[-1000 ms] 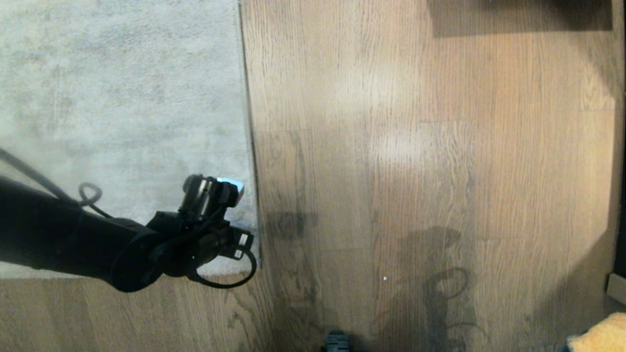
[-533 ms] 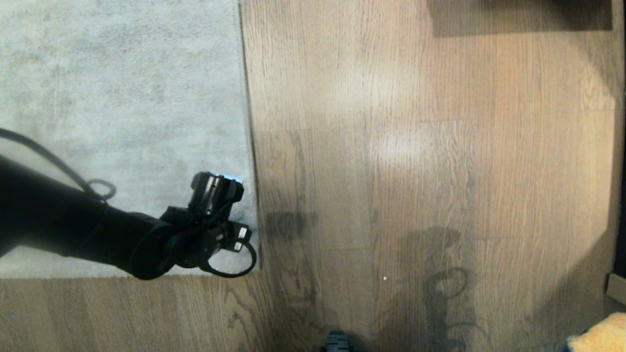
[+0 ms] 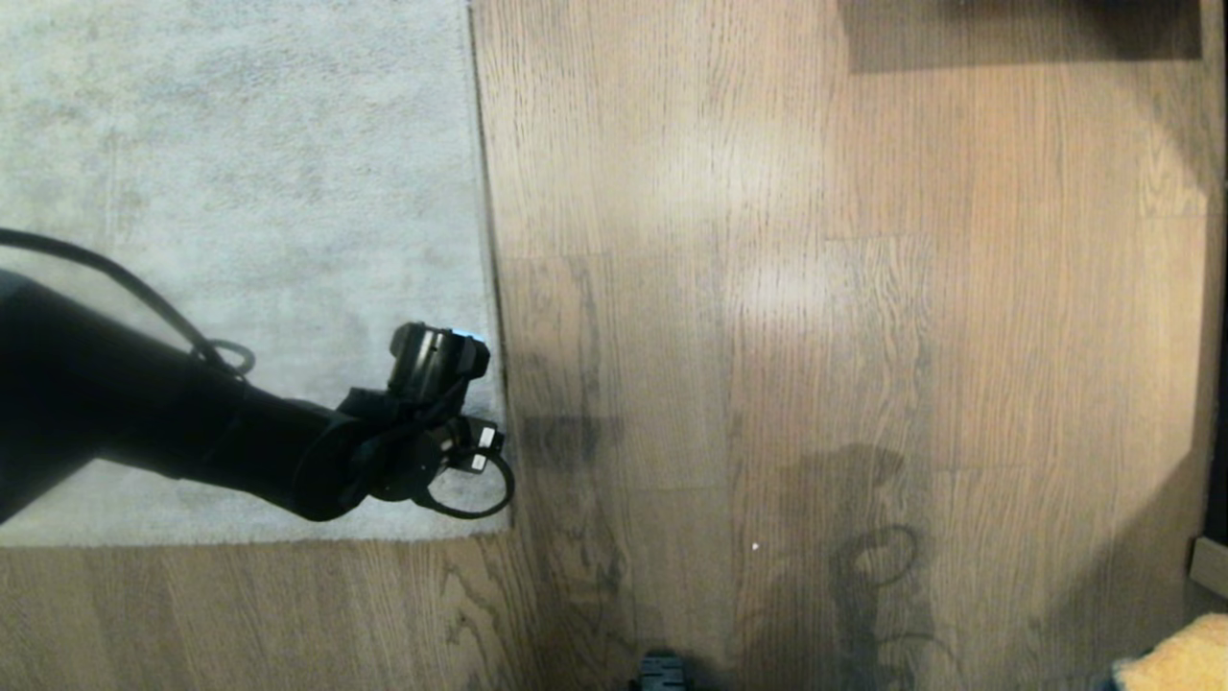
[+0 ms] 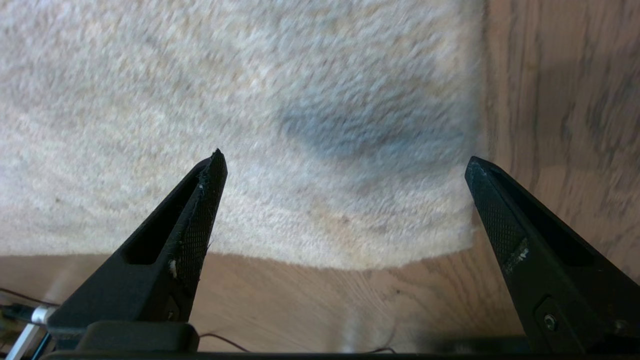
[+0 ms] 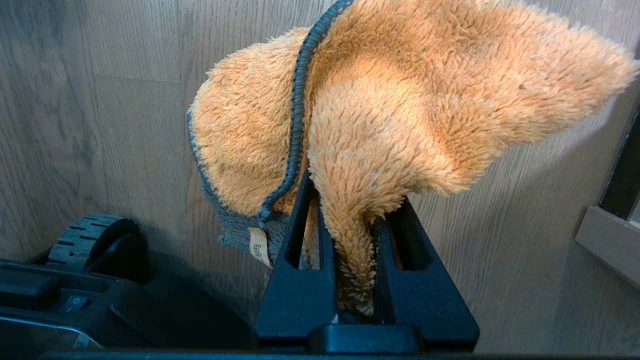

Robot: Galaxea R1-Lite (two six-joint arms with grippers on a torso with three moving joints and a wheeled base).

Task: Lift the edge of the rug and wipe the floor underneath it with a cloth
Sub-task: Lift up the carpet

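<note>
The light grey rug lies flat on the brown wood floor (image 3: 815,336). The rug edge (image 3: 491,288) runs straight down to a corner (image 3: 505,523). My left arm (image 3: 192,432) reaches in from the left over that corner. My left gripper (image 4: 345,160) hangs open above the rug corner (image 4: 465,235), one finger over the pile and the other over the rug's side border, nothing between them. The orange-yellow fluffy cloth (image 5: 400,100) with a dark trim is pinched in my right gripper (image 5: 355,190), which is shut on it. The cloth (image 3: 1175,657) also peeks in at the head view's bottom right.
A dark shadowed block (image 3: 1017,34) sits at the far right of the floor. A pale board (image 3: 1211,566) stands at the right edge. My base and its wheel (image 5: 85,240) are beside the right gripper.
My left arm has slid forward along the rug, away from its near edge and slightly toward the side border. The rug, the cloth and the right gripper have stayed still.
</note>
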